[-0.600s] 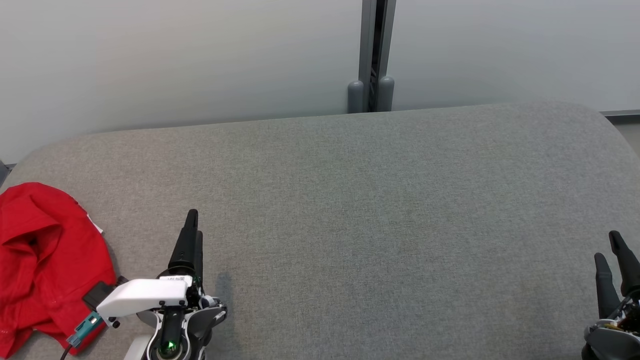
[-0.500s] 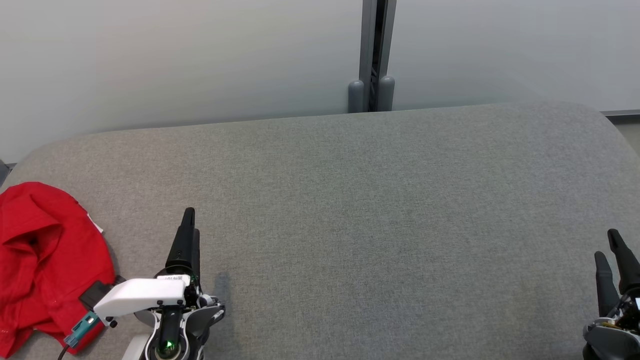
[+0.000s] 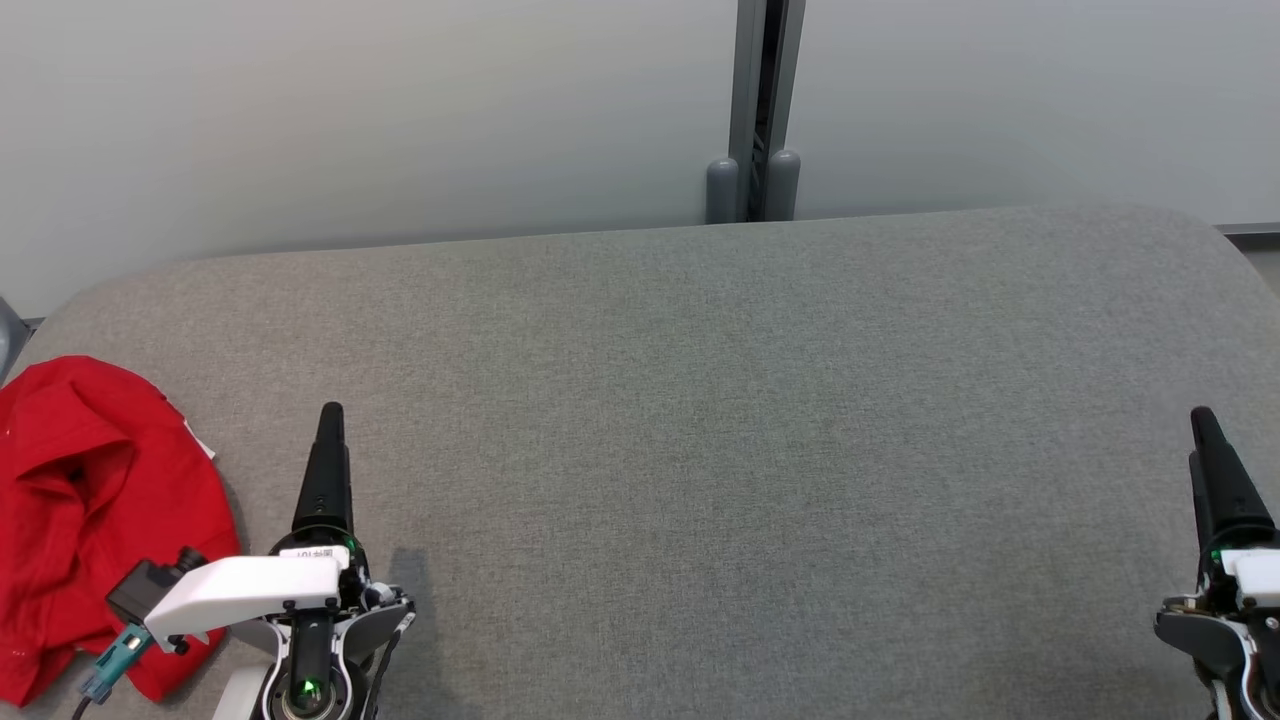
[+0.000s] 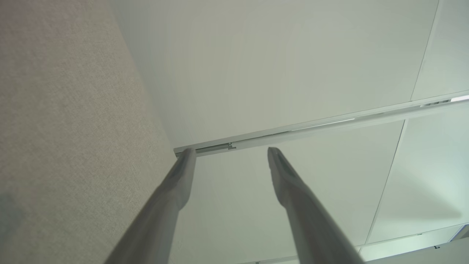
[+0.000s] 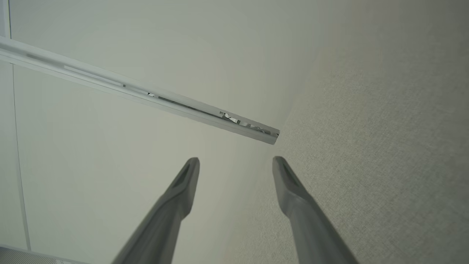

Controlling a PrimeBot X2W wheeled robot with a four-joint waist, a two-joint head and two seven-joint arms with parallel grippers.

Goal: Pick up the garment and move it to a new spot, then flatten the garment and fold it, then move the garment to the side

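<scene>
Across the head view, the count is one red garment point(image 3: 80, 500), one grey fabric-covered tabletop point(image 3: 700, 400), one grey post point(image 3: 765, 90) at 12 o'clock against a pale wall point(image 3: 300, 120), and two sets of dark fingers. The left fingers point(image 3: 328, 450) rise at 8 o'clock of the frame, the right fingers point(image 3: 1212, 470) at 4 o'clock. The red garment lies crumpled on the tabletop at 9 o'clock of the left fingers, near but apart from them, and well apart from the right fingers. Its left side is cut off by the frame edge. Its lower right corner is hidden behind the left wrist's white housing point(image 3: 250, 595) and a teal plug point(image 3: 112, 665). One small white bit shows at its 2 o'clock edge; no print or lettering can be made out. Both sets of fingers are seen edge-on here, so their gap is hidden, and the right wrist is cut off by the frame.

Left wrist view: two fingers stand spread wide with nothing between them, tabletop at 9 o'clock, and one pale rail point(image 4: 311, 126) crosses the wall behind the tips.

Right wrist view: two fingers likewise spread wide and empty, tabletop at 3 o'clock, one rail point(image 5: 146, 95) running in from 10 o'clock.
</scene>
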